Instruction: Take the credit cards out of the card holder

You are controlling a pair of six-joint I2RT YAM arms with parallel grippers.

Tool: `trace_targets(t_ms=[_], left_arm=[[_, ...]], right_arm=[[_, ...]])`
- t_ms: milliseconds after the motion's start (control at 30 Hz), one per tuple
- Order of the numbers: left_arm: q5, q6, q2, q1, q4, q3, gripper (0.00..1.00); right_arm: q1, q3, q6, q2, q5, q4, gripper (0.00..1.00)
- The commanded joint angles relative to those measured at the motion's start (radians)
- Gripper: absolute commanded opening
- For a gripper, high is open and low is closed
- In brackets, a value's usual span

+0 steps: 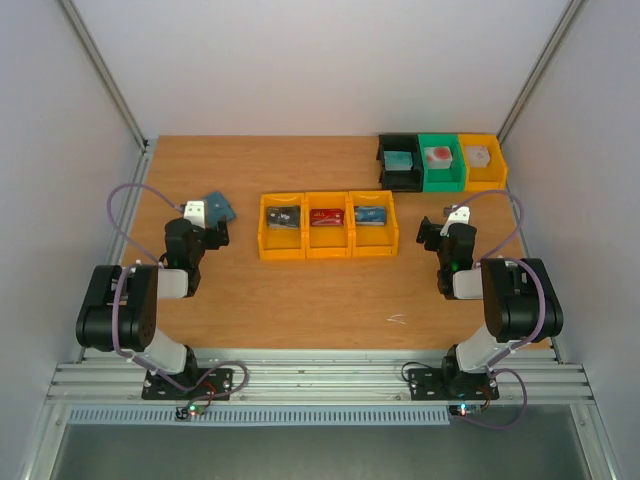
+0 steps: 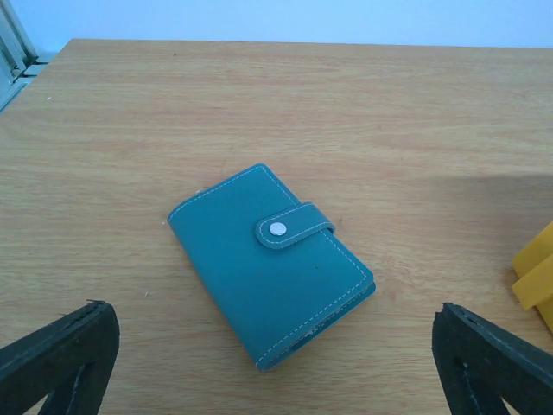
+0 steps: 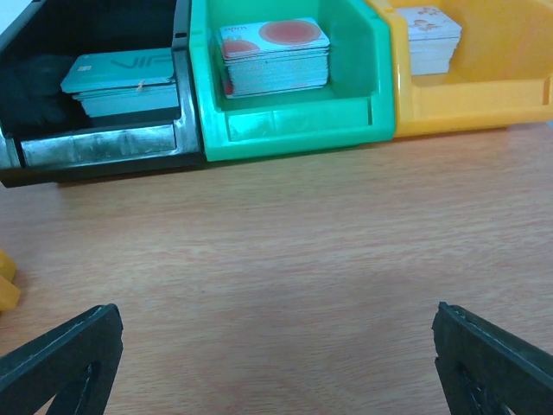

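Observation:
The card holder (image 1: 219, 208), a flat blue wallet, lies shut on the table at the left, its strap snapped closed; in the left wrist view (image 2: 268, 259) no sleeves show. A dark grey card (image 1: 283, 217), a red card (image 1: 327, 217) and a blue card (image 1: 371, 214) lie one each in three yellow bins (image 1: 304, 250) at mid table. My left gripper (image 1: 213, 234) is open and empty just short of the wallet, its jaws wide on either side of it (image 2: 275, 354). My right gripper (image 1: 431, 233) is open and empty over bare wood (image 3: 276, 333).
At the back right stand a black bin (image 3: 104, 149), a green bin (image 3: 294, 130) and a yellow bin (image 3: 484, 99), holding teal, red-white and grey stacks. The end of the yellow bin row shows at the right edge of the left wrist view (image 2: 537, 272).

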Motion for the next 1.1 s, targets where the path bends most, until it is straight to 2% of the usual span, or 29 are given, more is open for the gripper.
trace_targets(t_ms=[0,300,367,400,467,533,600,667,733,833,967,1067], left_arm=[[-0.018,0.016,0.006,-0.004,0.086,-0.007,0.99],[-0.011,0.016,0.0,-0.004,0.085,-0.006,0.99],[0.066,0.033,-0.024,-0.004,0.051,0.01,0.99],[0.109,0.055,-0.044,-0.004,0.006,0.023,0.99],[0.106,0.06,-0.07,-0.004,-0.001,0.019,0.99],[0.101,0.056,-0.107,-0.004,-0.035,0.025,0.99],[0.1,0.055,-0.157,-0.004,-0.14,0.064,0.99],[0.073,0.035,-0.202,-0.004,-0.325,0.154,0.99],[0.042,-0.049,-0.211,-0.001,-0.576,0.304,0.99],[0.027,-0.203,-0.182,0.033,-0.84,0.452,0.99],[0.077,-0.542,-0.123,0.117,-0.992,0.501,0.96],[0.142,-0.659,-0.059,0.135,-0.995,0.505,0.92]], right_arm=[[-0.003,0.013,-0.011,-0.014,-0.004,0.003,0.98],[-0.005,0.014,-0.007,-0.016,-0.004,0.0,0.99],[-0.003,0.009,0.007,-0.036,0.035,-0.005,0.99],[-0.004,0.021,0.02,-0.071,0.064,-0.058,0.99],[-0.003,0.07,0.034,-0.17,0.102,-0.223,0.98],[-0.005,0.114,0.027,-0.29,0.08,-0.34,0.98],[-0.005,0.166,0.0,-0.365,0.017,-0.403,0.98],[-0.006,0.262,-0.018,-0.429,-0.03,-0.548,0.99],[-0.005,0.396,-0.017,-0.439,-0.06,-0.714,0.99],[-0.005,0.607,-0.007,-0.402,-0.099,-0.954,0.98],[-0.004,0.79,0.01,-0.341,-0.202,-1.074,0.98],[-0.006,0.829,0.021,-0.312,-0.274,-1.057,0.99]])
